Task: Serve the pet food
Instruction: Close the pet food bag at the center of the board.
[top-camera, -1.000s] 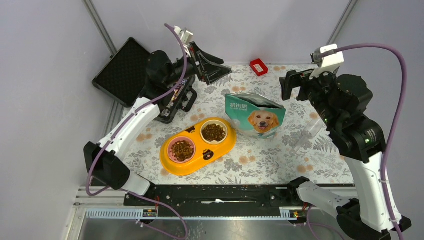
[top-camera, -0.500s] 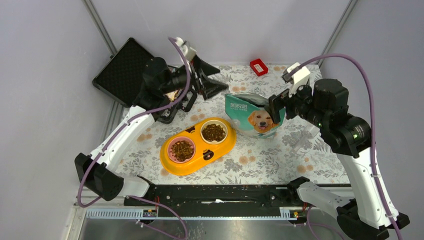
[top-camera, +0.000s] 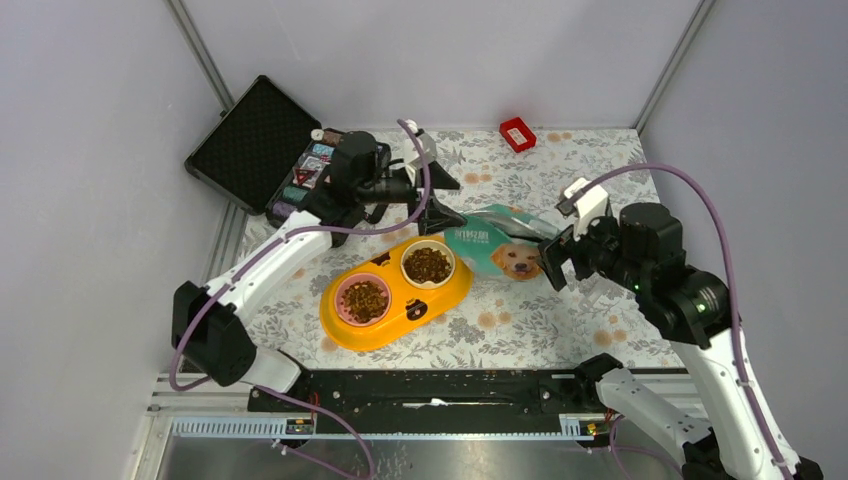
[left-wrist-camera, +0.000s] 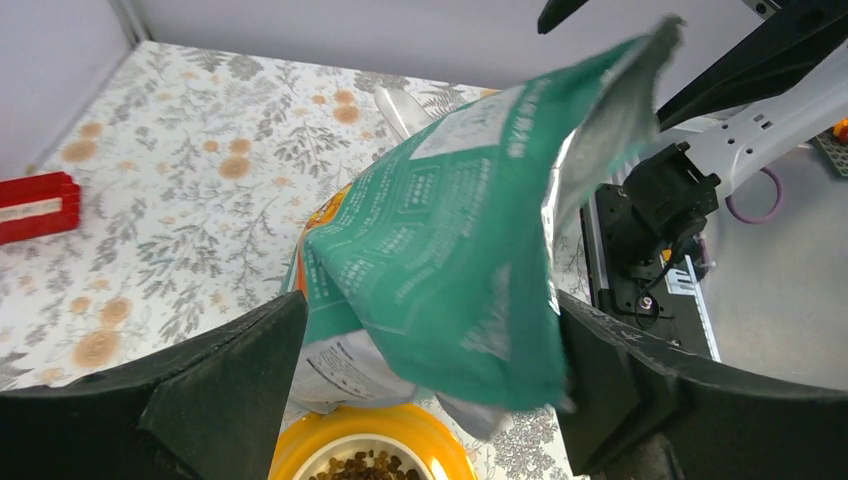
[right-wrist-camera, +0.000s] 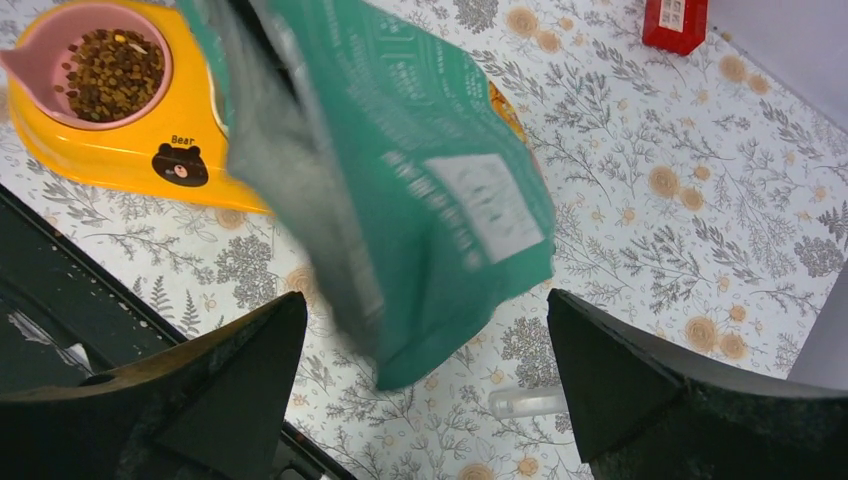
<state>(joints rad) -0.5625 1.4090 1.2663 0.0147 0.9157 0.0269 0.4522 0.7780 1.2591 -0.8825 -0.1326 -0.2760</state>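
Kibble (top-camera: 427, 264), small dark-brown dry pellets, lies in both cups of a yellow plastic double feeder (top-camera: 397, 324), the white cup (top-camera: 404, 266) and the pink cup (top-camera: 340, 298). We see the feeder left of the middle of the floral-print surface (top-camera: 500, 170), nearer the near edge. Just right of the white cup is the teal-and-white pouch printed with a golden retriever (top-camera: 500, 247). It is tipped well off upright, its open silver-lined top toward the near edge. We cannot tell whether it rests on the surface.

The left fingers (left-wrist-camera: 220, 400) are spread wide on either side of the pouch from its far-left side. The right fingers (right-wrist-camera: 220, 400) are likewise spread wide around it from the right, where it looks blurred. We cannot tell whether any finger touches it.

A small red box (top-camera: 517, 133) sits at the far edge. An open black case (top-camera: 245, 140) lies beyond the far-left corner.
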